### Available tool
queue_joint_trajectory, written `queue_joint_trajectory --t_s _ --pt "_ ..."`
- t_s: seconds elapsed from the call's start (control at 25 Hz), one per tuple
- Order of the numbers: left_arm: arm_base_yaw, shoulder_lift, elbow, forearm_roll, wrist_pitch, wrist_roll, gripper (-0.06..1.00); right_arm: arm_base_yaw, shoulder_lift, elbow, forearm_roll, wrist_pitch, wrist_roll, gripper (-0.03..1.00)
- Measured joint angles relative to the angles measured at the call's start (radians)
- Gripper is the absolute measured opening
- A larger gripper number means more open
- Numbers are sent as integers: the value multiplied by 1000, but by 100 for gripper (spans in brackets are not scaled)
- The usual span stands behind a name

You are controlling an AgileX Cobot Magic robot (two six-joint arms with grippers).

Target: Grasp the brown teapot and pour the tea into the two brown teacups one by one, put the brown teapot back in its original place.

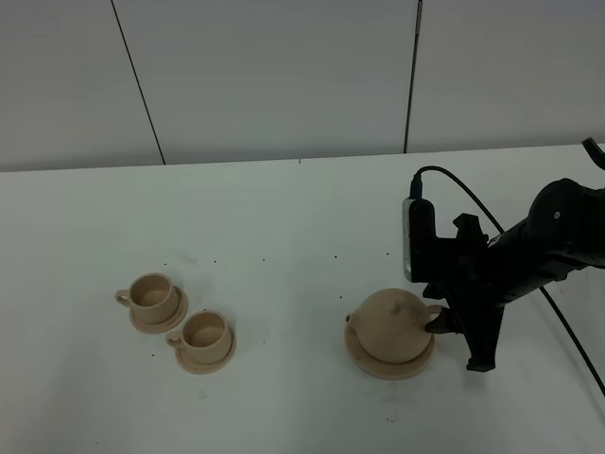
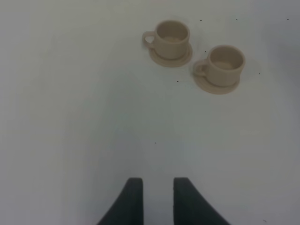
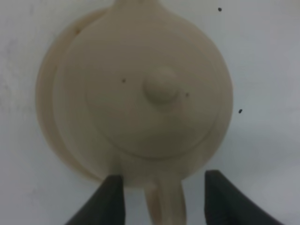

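Surface: a flat white tabletop [image 1: 284, 407], scattered with tiny dark specks.
Room: pale grey wall panels [image 1: 284, 76] behind the table, divided by thin dark seams.
Teapots: one, a round, squat, tan-beige matte clay teapot [image 1: 389, 326] with a knobbed lid. It is on the right side of the table, with its spout towards the cups.
Teapot's place: it sits on a flat, round, tan-beige clay saucer [image 1: 386, 371], the widest of three.
Cups: two small tan-beige clay teacups with loop handles, one farther back [image 1: 151, 293] and one nearer [image 1: 204, 331]. They are just beside each other on the left, well apart from the teapot.
Cup saucers: two small round matching ones [image 1: 156, 328] [image 1: 203, 365], one under each cup.
Right gripper [image 3: 163, 176]: black jaws spread on either side of the teapot's loop handle [image 3: 164, 204]. They appear to stop short of touching it, though the close view is blurred.
Left gripper [image 2: 157, 180]: seen only from its own wrist camera. Its dark jaws are a little apart over bare table, with nothing between them.
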Motion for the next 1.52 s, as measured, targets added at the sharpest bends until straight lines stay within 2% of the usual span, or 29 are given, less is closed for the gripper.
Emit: queue_joint_trajectory --t_s 1.04,1.52 --pt "0 0 0 0 0 0 23 0 0 0 -10 0 0 25" --pt "0 0 0 0 0 0 23 0 0 0 0 0 -4 24"
